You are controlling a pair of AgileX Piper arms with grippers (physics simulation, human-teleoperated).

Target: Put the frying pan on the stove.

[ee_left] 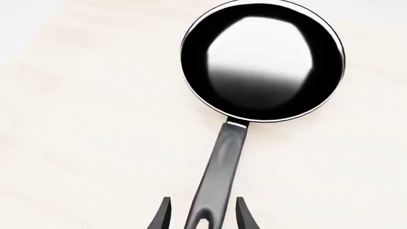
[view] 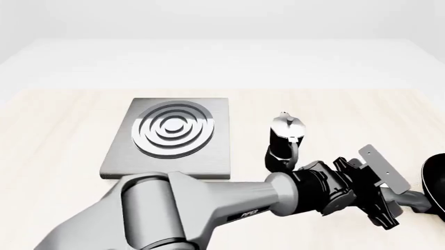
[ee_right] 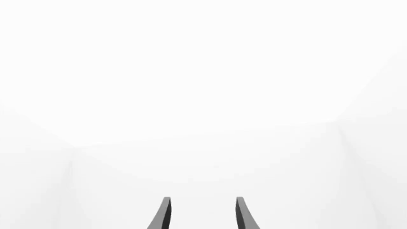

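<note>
The frying pan [ee_left: 262,61] lies flat on the pale wooden table, black with a glossy inside and a thin pale rim. Its dark grey handle [ee_left: 219,176] runs back between the fingers of my left gripper [ee_left: 202,217], which is open, with a gap on each side of the handle's loop end. In the front view only the pan's edge [view: 436,179] shows at the far right, with my left arm [view: 230,208] stretched across to it. The stove [view: 170,136] sits at the middle left, far from the pan. My right gripper [ee_right: 202,214] is open and faces blank white.
A black-and-silver moka pot [view: 284,143] stands upright between the stove and the pan, just behind my left forearm. The table [view: 56,135] stretches pale to the left of the stove.
</note>
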